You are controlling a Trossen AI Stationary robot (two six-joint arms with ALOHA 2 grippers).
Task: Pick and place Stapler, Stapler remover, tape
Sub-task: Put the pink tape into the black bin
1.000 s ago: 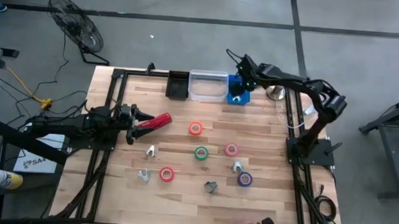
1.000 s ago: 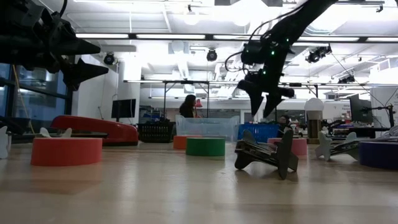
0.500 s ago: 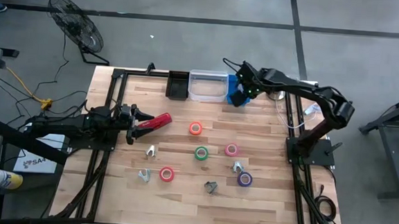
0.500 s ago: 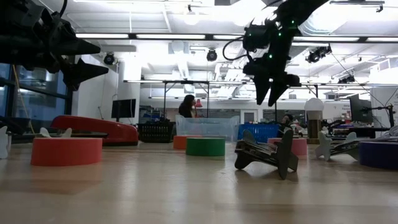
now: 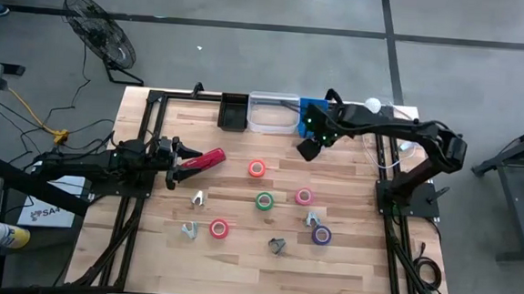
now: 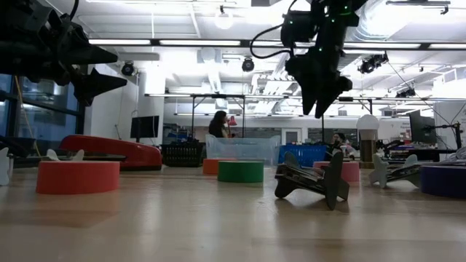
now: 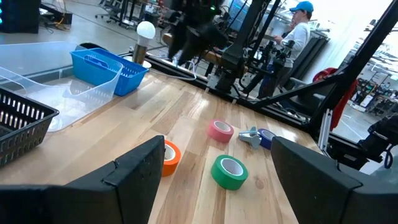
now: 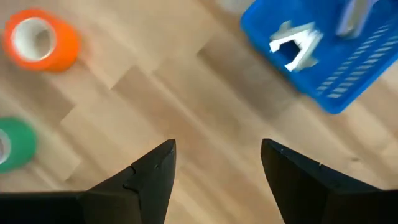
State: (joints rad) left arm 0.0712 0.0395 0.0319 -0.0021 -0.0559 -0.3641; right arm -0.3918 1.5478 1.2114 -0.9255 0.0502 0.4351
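The red stapler (image 5: 205,159) lies flat on the table at the left. My left gripper (image 5: 176,155) hangs open and level just above its left end, clear of it in the low view (image 6: 116,69). Orange (image 5: 257,168), green (image 5: 264,200), pink (image 5: 304,196), red (image 5: 219,227) and purple (image 5: 321,234) tape rolls lie mid-table. Staple removers (image 5: 199,198) (image 5: 277,245) lie among them. Another remover (image 8: 295,43) lies in the blue basket (image 8: 348,74). My right gripper (image 5: 307,149) is open and empty, pointing steeply down, just nearer than the basket and high above the table (image 6: 320,102).
A black basket (image 5: 233,111), a clear bin (image 5: 273,113) and the blue basket (image 5: 312,107) stand in a row along the far edge. Bare wood lies between the bins and the tape rolls. A person stands beyond the table (image 7: 301,25).
My right gripper has moved from over the blue basket toward the table's near edge, rising a little and rolling slightly, its fingers as far apart as before. A person's hand at the near edge has gone from view.
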